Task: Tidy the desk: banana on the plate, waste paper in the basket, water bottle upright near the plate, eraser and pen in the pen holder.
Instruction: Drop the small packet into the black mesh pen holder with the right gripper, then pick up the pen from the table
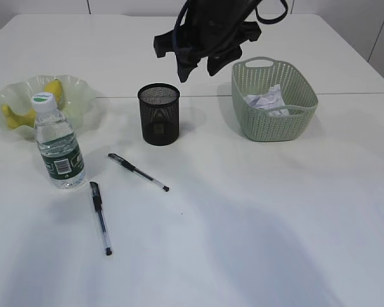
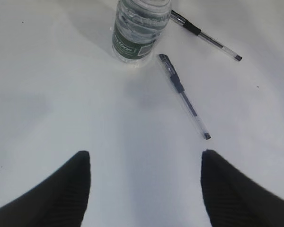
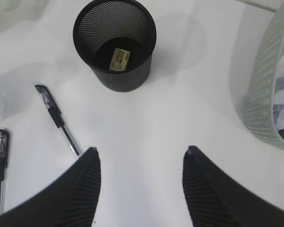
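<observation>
Left gripper point(image 2: 144, 187) is hanging above the desk point(image 2: 61, 109), jaws spread, holding nothing. Right gripper point(image 3: 141, 187) is hovering likewise, jaws parted, empty.

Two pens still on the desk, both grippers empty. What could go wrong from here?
1. The nearer pen lies close to the upright water bottle; a sloppy approach by the left gripper may topple it.
2. Both pens lie flat on the desk, so a pinch may slip.
3. The pen holder is light-looking mesh; a tilted pen could tip it.
</observation>
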